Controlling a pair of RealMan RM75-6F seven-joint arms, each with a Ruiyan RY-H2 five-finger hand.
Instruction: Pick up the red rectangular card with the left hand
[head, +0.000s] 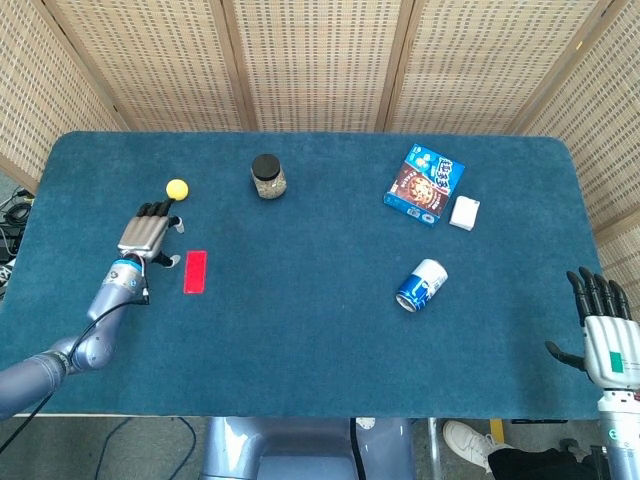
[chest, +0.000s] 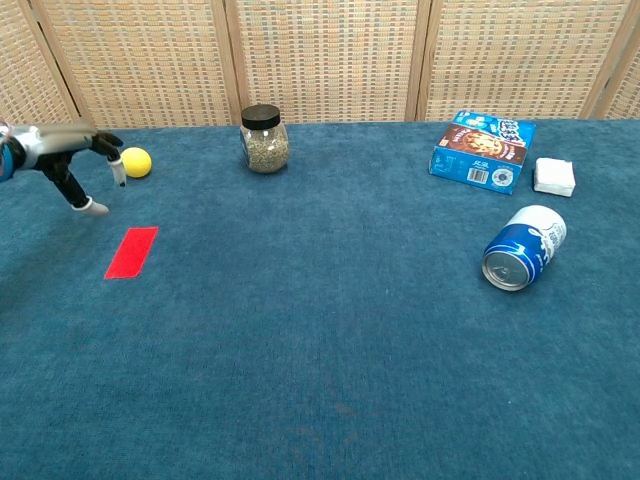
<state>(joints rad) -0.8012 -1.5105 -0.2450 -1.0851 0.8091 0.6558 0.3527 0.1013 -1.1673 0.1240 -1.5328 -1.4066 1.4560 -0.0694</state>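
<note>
Left hand (head: 148, 232) above cloth, fingers apart, empty, just left of red card (head: 195, 272); not touching it. Chest view cuts off most of the arm at frame edge. Card flat on blue table (head: 320, 340). Yellow ball (head: 177, 188) near fingertips. Right hand (head: 606, 340) at far right edge, fingers spread, empty, partly cropped.

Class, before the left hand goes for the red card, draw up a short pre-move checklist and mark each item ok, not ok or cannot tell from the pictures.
1. Red card lies flat and uncovered: ok.
2. Left hand empty, fingers apart: ok.
3. Left hand over the card: not ok; it sits beside it, toward the yellow ball.
4. Ball clear of the fingers: cannot tell; the views show them close.
5. Right hand away at the table edge: ok.
</note>
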